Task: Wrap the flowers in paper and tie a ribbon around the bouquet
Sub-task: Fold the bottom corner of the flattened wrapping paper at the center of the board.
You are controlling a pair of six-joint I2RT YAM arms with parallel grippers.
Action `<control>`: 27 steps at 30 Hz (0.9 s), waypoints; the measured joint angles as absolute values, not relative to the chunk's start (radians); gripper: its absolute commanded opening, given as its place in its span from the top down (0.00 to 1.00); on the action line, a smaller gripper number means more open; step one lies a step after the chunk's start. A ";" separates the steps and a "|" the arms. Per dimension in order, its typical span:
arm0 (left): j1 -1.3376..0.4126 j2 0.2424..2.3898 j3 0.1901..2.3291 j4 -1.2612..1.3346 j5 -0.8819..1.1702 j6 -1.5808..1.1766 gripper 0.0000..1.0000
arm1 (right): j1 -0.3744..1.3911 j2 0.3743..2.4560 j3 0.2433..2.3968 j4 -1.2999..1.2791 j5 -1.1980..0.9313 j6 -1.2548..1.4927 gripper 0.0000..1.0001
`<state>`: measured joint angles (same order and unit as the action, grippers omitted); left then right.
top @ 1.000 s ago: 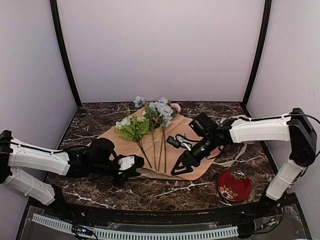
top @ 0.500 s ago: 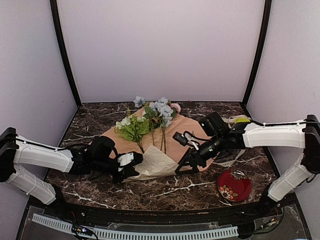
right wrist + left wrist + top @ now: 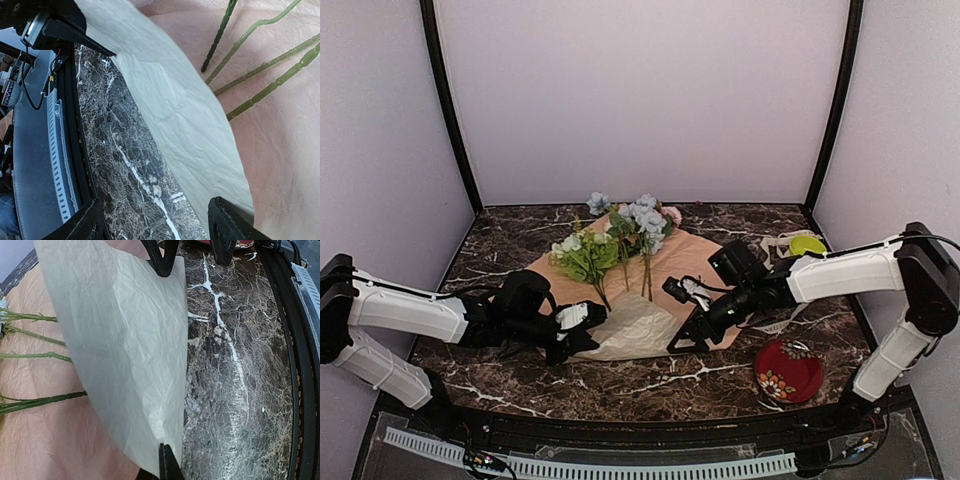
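Note:
The paper [image 3: 692, 255] lies peach side up on the marble table, and the flowers [image 3: 620, 235] lie on it with their stems [image 3: 35, 332] pointing to the near edge. Its near edge is folded up, so a cream flap [image 3: 638, 325] leans over the stem ends. My left gripper [image 3: 588, 322] is shut on the flap's left corner [image 3: 167, 460]. My right gripper [image 3: 688, 335] stands open at the flap's right end, jaws wide apart [image 3: 160, 220], one finger against the paper [image 3: 185, 105]. Loops of ribbon [image 3: 775, 326] lie under the right forearm.
A lime-green round thing [image 3: 807, 244] sits at the back right. A red patterned dish [image 3: 788, 370] lies near the front right. The black front rail [image 3: 70, 150] runs close along the table's near edge, with bare marble between it and the folded paper.
The left gripper has stayed shut on the paper's near edge, which has folded up over the stem ends. The right gripper pulled back a little, then came down at the fold's right end.

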<state>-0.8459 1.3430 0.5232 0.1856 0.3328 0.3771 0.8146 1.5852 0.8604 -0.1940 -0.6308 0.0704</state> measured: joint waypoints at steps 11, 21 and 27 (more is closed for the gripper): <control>-0.844 1.343 0.532 0.170 0.332 0.382 1.00 | 0.791 1.576 0.860 -0.217 -0.595 0.063 0.26; -0.844 1.343 0.542 0.162 0.333 0.388 1.00 | 0.738 1.574 0.864 -0.196 -0.582 0.062 0.25; -0.844 1.343 0.542 0.161 0.330 0.388 1.00 | 0.744 1.614 0.860 -0.181 -0.641 0.056 0.61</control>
<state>-0.8440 1.3430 0.5415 0.1612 0.3302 0.3882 0.7444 1.6138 0.8600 -0.1806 -0.6411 0.0559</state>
